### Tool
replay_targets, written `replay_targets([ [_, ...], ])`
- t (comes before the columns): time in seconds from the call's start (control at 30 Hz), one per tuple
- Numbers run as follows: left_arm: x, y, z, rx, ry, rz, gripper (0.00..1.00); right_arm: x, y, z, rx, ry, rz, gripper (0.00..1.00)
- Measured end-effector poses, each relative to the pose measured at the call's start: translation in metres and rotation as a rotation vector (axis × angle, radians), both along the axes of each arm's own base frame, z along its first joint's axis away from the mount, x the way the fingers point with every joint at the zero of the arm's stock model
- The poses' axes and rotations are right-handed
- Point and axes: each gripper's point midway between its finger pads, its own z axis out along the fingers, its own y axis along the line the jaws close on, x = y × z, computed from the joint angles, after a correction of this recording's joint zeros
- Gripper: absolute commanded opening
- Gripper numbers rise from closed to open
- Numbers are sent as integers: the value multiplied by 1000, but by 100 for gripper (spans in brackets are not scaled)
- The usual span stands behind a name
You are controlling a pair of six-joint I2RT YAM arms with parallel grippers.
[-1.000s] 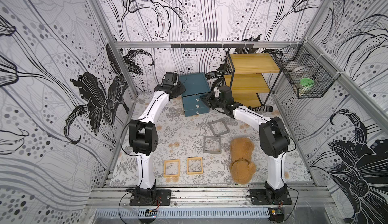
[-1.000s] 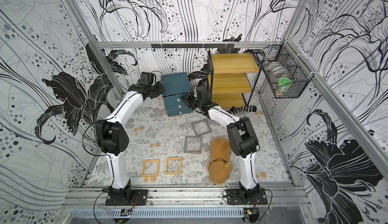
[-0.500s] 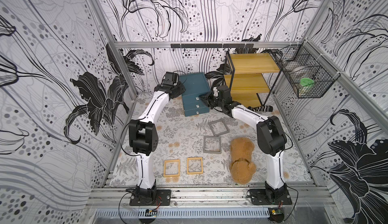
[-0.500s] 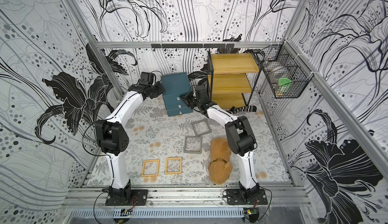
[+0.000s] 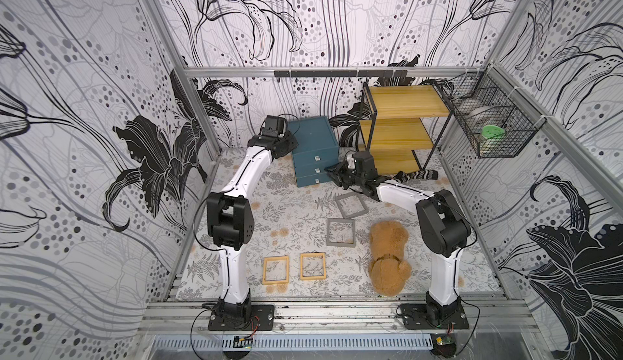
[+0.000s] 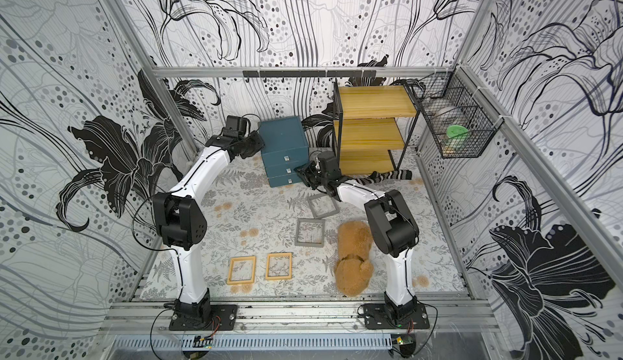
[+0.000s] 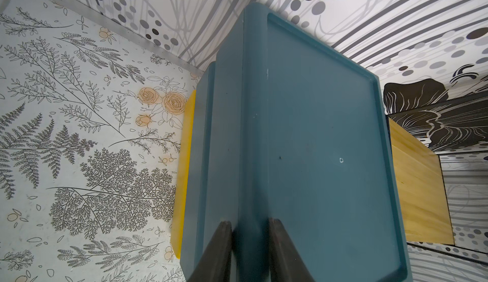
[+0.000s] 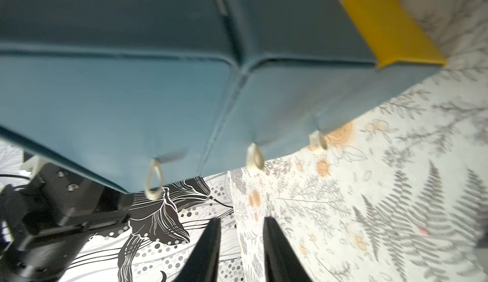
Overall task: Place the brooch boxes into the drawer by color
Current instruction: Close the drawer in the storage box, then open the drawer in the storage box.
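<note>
Directly ahead of the right gripper: chest, teal, with three stacked drawers. The fronts are about flush, and each has one cream pull. The pulls lie just beyond the fingertips, not touched.

- Right gripper: jaws parted, nothing between them.
- Left gripper: on the chest's opposite side, clenched across its upper edge, one finger on either face.
- Grey box: flat on the mat just behind the right gripper, partly under its forearm.
- Second grey box: further back, touching the first.
- Yellow-tan box and second yellow-tan box: side by side, well behind both grippers, near the arm bases.
- Bear: beside the second grey box.
- Rack: just beside the chest, on the right gripper's side.
</note>
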Motion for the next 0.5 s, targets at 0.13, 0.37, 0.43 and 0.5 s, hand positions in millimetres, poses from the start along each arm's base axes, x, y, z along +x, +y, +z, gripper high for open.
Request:
replay_targets([
  [0.13, 0, 0, 0, 0, 0, -1, 27, -1, 1, -5, 13, 12, 1, 38],
  [0.37, 0, 0, 0, -1, 0, -1, 27, 17, 15, 5, 79, -24, 7, 39],
  [0.43, 0, 0, 0, -1, 0, -1, 27, 18, 16, -2, 87, -8, 6, 40],
  [0.5, 0, 0, 1, -1, 0, -2, 27, 20, 18, -10, 91, 8, 6, 40],
])
